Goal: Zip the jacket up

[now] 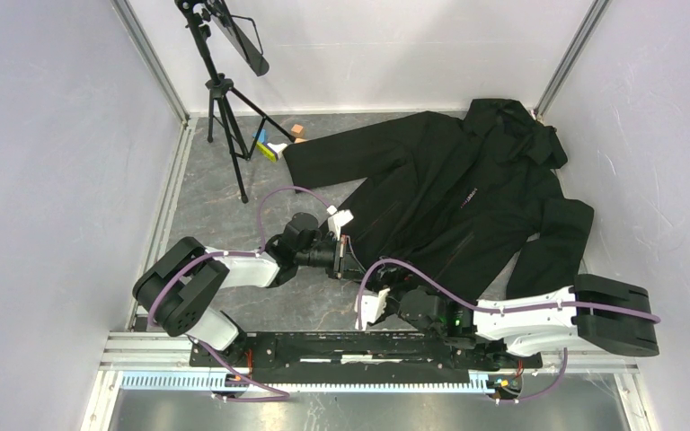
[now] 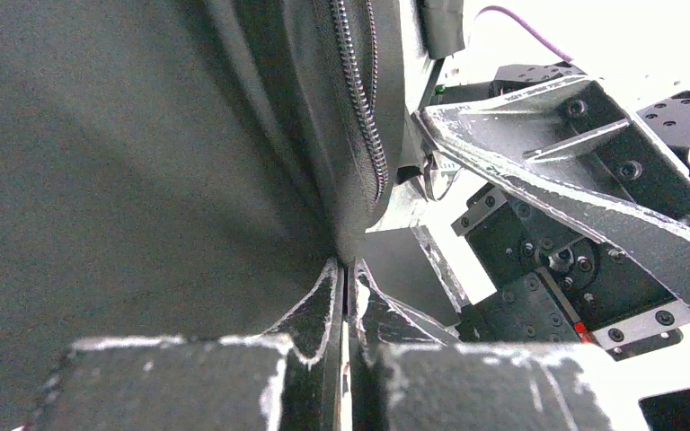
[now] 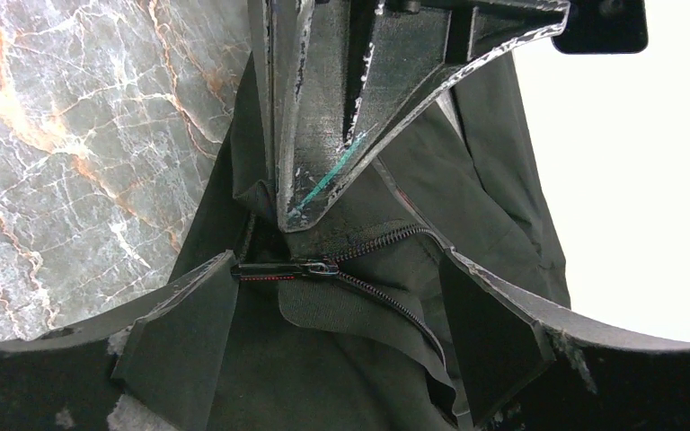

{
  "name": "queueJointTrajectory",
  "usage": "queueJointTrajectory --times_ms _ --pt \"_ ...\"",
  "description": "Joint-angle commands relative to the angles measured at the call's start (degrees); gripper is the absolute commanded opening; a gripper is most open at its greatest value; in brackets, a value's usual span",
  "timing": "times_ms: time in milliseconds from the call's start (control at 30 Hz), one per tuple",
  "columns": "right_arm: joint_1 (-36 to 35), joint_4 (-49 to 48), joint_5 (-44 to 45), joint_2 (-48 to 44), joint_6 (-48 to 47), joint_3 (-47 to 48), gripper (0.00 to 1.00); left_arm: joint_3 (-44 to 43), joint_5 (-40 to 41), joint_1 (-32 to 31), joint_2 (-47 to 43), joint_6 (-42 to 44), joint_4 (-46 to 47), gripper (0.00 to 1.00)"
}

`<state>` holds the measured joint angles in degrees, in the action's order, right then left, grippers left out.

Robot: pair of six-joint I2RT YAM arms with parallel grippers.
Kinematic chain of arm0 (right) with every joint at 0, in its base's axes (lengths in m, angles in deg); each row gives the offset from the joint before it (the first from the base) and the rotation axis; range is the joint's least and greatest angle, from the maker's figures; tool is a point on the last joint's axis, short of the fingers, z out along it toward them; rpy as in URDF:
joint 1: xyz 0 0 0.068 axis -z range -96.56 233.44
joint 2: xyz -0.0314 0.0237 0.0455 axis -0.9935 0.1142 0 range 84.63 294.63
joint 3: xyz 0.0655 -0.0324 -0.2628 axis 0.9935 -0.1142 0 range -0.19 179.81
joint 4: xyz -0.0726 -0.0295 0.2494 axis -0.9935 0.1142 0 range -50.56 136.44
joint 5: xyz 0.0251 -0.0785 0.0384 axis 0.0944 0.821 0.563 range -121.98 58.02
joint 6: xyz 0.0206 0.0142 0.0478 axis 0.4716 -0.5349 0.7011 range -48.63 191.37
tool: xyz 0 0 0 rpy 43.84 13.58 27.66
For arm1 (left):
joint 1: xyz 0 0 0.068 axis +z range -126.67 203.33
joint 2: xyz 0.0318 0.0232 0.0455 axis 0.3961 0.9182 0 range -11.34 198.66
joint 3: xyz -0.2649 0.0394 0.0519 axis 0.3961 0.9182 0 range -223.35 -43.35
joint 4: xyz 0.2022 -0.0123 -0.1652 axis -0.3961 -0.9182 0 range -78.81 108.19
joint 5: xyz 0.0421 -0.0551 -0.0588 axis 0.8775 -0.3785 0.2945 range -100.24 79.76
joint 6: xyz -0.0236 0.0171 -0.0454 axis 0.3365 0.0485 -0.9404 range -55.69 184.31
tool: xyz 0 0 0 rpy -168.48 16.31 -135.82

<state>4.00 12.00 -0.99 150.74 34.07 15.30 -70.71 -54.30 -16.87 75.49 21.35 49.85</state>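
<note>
Near edge: the left gripper (image 2: pixel 346 269) pinches the jacket (image 1: pixel 449 197) hem; the right gripper (image 3: pixel 337 262) is spread around the zipper slider (image 3: pixel 322 268). The white chest lettering (image 1: pixel 472 196) is too small to read.

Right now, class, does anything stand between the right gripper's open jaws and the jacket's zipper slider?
Nothing visible does. The zipper slider lies bare on the jacket, between the open jaws of the right gripper. The left gripper pinches the jacket's edge close beside the slider, not across it.

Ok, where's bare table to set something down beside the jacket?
Bare marble: between the tripod and the left arm, and a strip between that arm and the base rail. Crowded at the jacket hem, around the left gripper and right gripper.
</note>
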Motion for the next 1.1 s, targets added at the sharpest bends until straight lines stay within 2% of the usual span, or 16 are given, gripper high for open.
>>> queueJointTrajectory --times_ms 0,167,567,900,1067 --pt "0.1 -3.0 1.0 -2.2 1.3 -0.5 0.87 0.0 -1.7 0.1 -0.6 -1.6 2.1 0.02" --pt "0.2 -2.6 1.8 -3.8 1.2 -1.8 0.83 -0.1 -1.7 0.1 -1.0 -1.5 1.8 0.02" --pt "0.3 -0.4 -0.5 -4.6 4.1 -1.7 0.57 -0.5 -1.5 0.1 -1.7 -0.5 0.3 0.02" --pt "0.3 0.9 -1.7 -7.4 6.3 -1.7 0.51 -0.3 -1.5 0.1 -1.4 -0.5 0.4 0.02" --pt "0.3 0.9 -2.1 -6.8 6.5 -1.6 0.44 -0.1 -1.5 0.1 -1.5 -0.5 0.5 0.02"
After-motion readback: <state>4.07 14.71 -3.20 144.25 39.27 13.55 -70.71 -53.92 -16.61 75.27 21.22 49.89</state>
